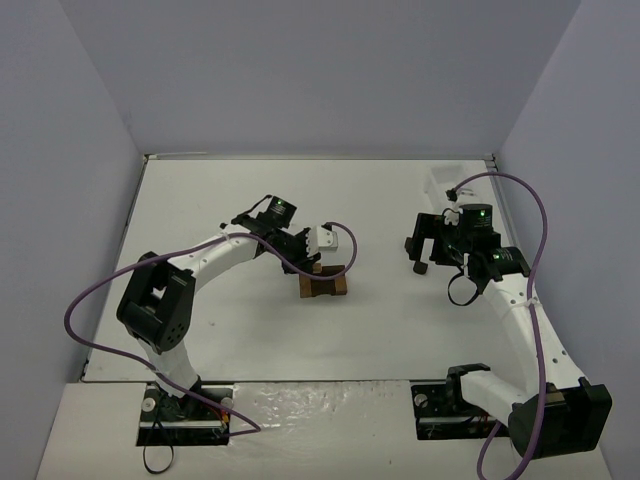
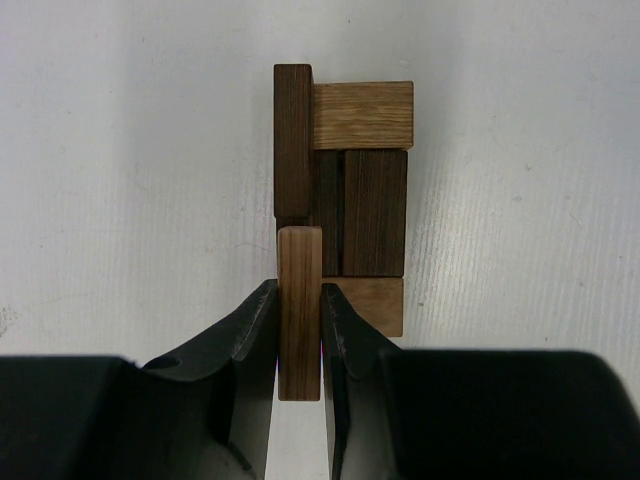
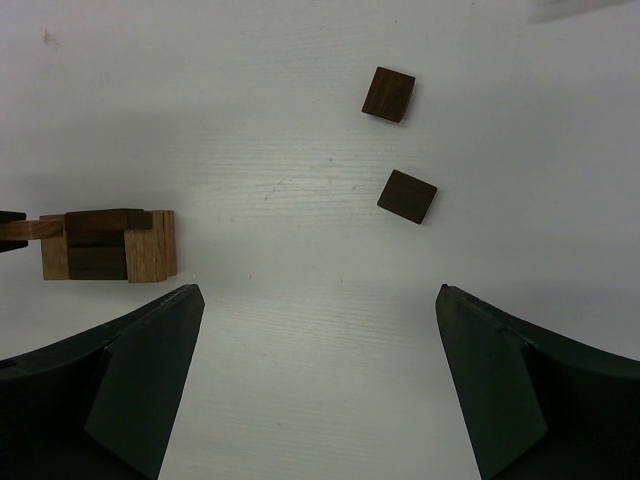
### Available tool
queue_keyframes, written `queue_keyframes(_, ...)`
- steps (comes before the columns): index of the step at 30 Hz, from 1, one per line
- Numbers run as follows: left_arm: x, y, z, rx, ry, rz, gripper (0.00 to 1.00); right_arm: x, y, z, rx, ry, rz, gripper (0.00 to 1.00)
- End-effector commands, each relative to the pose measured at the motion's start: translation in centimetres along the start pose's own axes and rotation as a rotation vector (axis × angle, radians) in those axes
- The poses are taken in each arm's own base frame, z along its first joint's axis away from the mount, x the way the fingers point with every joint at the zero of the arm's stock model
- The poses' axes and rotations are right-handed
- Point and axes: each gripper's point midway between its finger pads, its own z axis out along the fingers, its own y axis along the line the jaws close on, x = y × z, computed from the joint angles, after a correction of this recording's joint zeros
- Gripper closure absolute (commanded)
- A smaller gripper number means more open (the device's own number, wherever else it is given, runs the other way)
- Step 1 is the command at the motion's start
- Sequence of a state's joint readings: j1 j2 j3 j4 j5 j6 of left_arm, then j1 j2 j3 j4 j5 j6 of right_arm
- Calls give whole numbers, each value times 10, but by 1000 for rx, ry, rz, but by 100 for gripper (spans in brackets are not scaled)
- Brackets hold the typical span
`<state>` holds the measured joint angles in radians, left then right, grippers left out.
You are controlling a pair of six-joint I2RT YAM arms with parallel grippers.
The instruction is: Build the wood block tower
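Note:
The wood block tower (image 2: pixel 360 190) is a compact stack of dark brown and light tan blocks in the middle of the table (image 1: pixel 322 285). My left gripper (image 2: pixel 299 300) is shut on a light tan block (image 2: pixel 300 300), held lengthwise at the tower's back left corner. The block's far end meets a dark block (image 2: pixel 293 140) lying along the tower's back side. My right gripper (image 3: pixel 320 300) is open with nothing between its fingers, hovering to the right of the tower (image 3: pixel 110 245). Two loose dark blocks (image 3: pixel 388 94) (image 3: pixel 407 196) lie on the table beyond it.
A white tray (image 1: pixel 440 181) stands at the back right of the table. Purple cables loop off both arms. Grey walls close in the table on the left, back and right.

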<state>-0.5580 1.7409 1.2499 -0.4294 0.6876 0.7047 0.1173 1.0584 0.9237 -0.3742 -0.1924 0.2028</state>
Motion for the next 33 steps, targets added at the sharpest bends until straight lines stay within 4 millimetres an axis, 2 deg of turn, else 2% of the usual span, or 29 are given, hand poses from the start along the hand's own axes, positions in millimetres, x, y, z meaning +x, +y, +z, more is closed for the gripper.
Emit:
queue_keyframes(1,-24,7,-11,-2,-78,62,90,-14,5,-1,-30,-57,-23,0)
queue_keyframes(33,-15,13,-2,24,-72,51,89,-14,6,1,-39,-59,-30,0)
